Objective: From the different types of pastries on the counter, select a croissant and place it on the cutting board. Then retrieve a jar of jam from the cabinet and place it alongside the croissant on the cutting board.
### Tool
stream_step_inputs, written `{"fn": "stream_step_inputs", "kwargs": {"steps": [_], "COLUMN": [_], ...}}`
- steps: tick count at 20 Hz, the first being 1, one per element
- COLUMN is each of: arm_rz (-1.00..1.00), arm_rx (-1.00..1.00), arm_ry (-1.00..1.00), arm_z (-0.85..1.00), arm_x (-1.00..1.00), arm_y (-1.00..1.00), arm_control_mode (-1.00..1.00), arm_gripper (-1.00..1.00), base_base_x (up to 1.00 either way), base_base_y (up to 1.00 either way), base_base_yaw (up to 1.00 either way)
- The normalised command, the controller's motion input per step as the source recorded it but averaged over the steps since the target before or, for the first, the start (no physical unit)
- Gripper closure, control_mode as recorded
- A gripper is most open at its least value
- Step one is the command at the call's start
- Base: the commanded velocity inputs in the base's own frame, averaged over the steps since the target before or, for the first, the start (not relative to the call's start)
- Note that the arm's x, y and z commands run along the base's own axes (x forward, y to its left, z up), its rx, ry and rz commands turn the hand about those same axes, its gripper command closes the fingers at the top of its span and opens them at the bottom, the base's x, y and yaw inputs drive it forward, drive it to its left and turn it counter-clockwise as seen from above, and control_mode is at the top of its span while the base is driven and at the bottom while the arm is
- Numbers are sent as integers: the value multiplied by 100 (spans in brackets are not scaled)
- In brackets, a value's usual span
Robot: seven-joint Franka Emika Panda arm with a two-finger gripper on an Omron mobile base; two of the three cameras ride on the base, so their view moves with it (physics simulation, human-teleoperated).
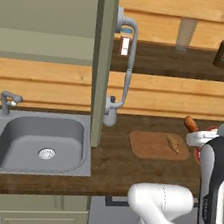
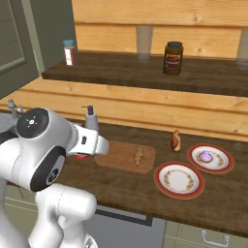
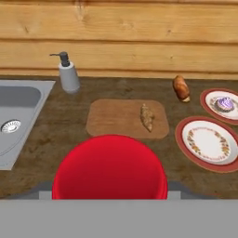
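The hand (image 3: 110,197) holds the jar of jam (image 3: 110,168) above the tabletop's (image 3: 56,153) near edge. The croissant (image 3: 147,116) lies toward the cutting board's (image 3: 111,118) right side, leaving its left half bare.

From behind-left and behind-right of the arm we look down at the counter (image 1: 111,169); both share the cutting board (image 2: 116,156). Our hand cam sits closer, facing that board over a red jar (image 3: 109,168).
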Motion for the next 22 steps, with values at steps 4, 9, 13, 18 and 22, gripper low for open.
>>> {"fn": "stream_step_inputs", "kwargs": {"steps": [4,9,13,18,22], "arm_rz": [0,0,-5,-13,-17], "arm_rx": [0,0,0,-3,-4], "arm_ry": [-9,-4,-18,-20,-10], "arm_z": [-74,-66,-85,-97,-90], "arm_x": [33,47,47,77,81], "arm_y": [0,0,0,1,1], "arm_control_mode": [-100,-100,-100,-100,-100], "arm_gripper": [100,100,100,100,100], "base_base_x": [0,0,0,0,0], "base_base_y": [0,0,0,0,0], "base_base_yaw": [0,0,0,0,0]}}
